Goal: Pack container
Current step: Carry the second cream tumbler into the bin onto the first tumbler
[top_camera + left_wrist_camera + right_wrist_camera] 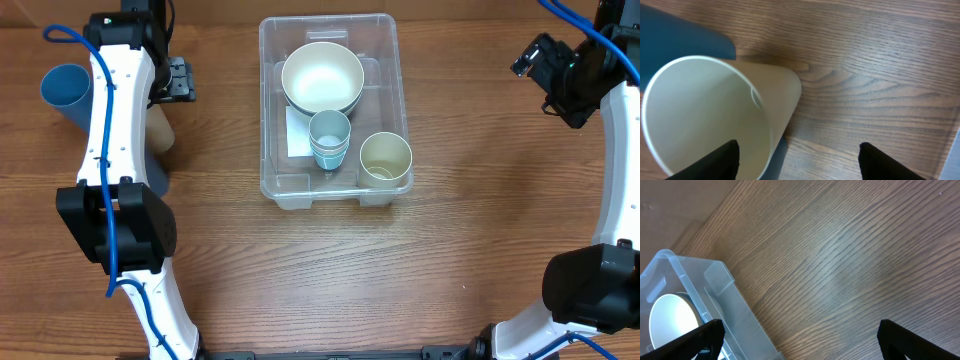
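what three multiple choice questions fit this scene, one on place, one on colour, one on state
1. Where is the cream bowl?
A. inside the clear container
B. beside it
C. in a hand

2. What colour is the cup at the far left of the table?
A. red
B. blue
C. yellow

3. How is the right hand?
A. shut on a cup
B. shut on the bowl
C. open, holding nothing

Answers:
1 A, the bowl sits within the container's walls.
2 B, the cup shows blue in the overhead view.
3 C, the hand's fingers stand wide apart with only table between them.
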You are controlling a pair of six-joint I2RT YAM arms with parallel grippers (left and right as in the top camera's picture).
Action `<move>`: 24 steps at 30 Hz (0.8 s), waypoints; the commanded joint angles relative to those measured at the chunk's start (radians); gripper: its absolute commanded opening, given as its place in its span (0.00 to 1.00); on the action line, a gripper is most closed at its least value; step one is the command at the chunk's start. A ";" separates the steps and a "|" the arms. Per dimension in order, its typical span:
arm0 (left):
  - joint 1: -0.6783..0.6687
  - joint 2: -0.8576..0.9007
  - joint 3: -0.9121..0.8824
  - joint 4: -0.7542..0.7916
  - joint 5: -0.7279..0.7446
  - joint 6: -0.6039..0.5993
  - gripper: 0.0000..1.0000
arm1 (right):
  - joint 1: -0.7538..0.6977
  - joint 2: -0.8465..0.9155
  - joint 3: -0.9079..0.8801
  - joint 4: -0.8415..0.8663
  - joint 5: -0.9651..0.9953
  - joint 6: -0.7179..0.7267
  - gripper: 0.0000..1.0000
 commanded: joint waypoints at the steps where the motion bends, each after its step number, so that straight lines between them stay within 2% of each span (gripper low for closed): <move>1: 0.005 -0.004 -0.052 0.037 -0.016 0.034 0.68 | -0.001 -0.014 0.022 0.005 0.009 0.002 1.00; 2: 0.005 -0.004 -0.062 0.043 -0.016 0.035 0.57 | -0.001 -0.014 0.022 0.005 0.008 0.002 1.00; 3: 0.005 -0.003 -0.074 0.050 -0.016 0.034 0.42 | -0.001 -0.014 0.022 0.005 0.009 0.002 1.00; 6: 0.005 -0.003 -0.082 0.055 -0.016 0.034 0.12 | -0.001 -0.014 0.022 0.005 0.009 0.002 1.00; 7: 0.005 -0.003 -0.082 0.057 -0.016 0.034 0.06 | -0.001 -0.014 0.022 0.005 0.008 0.002 1.00; 15: 0.001 -0.003 -0.079 0.089 0.005 0.035 0.04 | -0.001 -0.014 0.022 0.005 0.009 0.002 1.00; 20: -0.017 -0.006 0.021 0.062 0.200 0.098 0.04 | -0.001 -0.014 0.022 0.005 0.009 0.002 1.00; 24: -0.037 -0.017 0.165 -0.014 0.272 0.098 0.04 | -0.001 -0.014 0.022 0.005 0.009 0.002 1.00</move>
